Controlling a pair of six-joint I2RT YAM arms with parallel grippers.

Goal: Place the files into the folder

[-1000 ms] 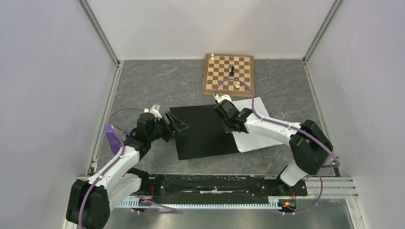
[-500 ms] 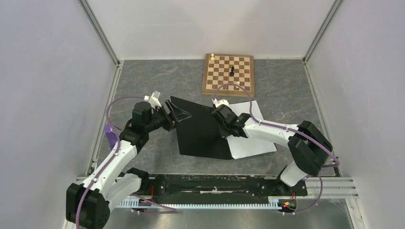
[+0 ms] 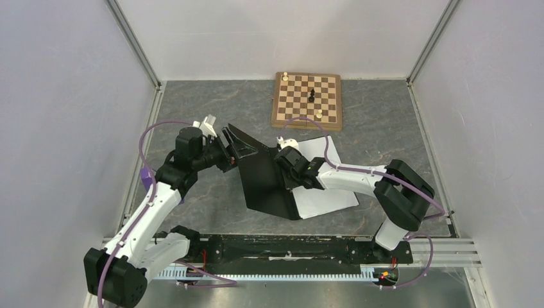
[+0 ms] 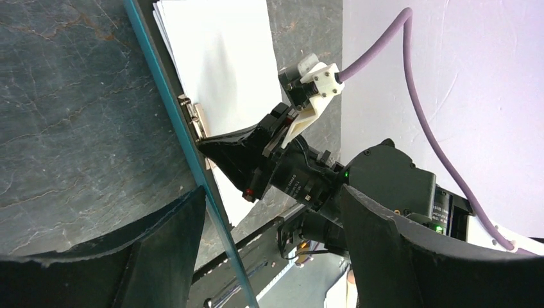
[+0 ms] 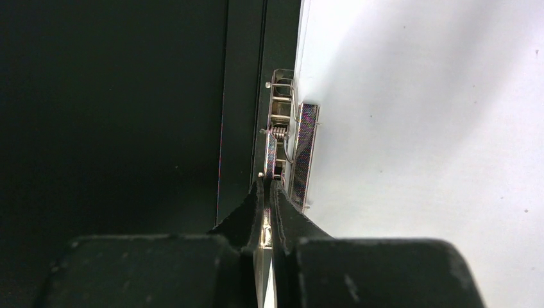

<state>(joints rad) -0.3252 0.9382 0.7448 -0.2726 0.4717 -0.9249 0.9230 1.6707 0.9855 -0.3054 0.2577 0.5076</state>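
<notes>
Two tools meet at the folder, mid-desk. The left tool, fingers spread wide, straddles the black cover's 10 o'clock edge; that cover stands tilted up. The right tool, fingers pressed together, has its tips at the metal clip on the spine. White sheets lie flat on the 3 o'clock half. Open grey desk shows toward 11 and 3 o'clock, and a chessboard sits at 12.

Half-open folder, white files inside
</notes>
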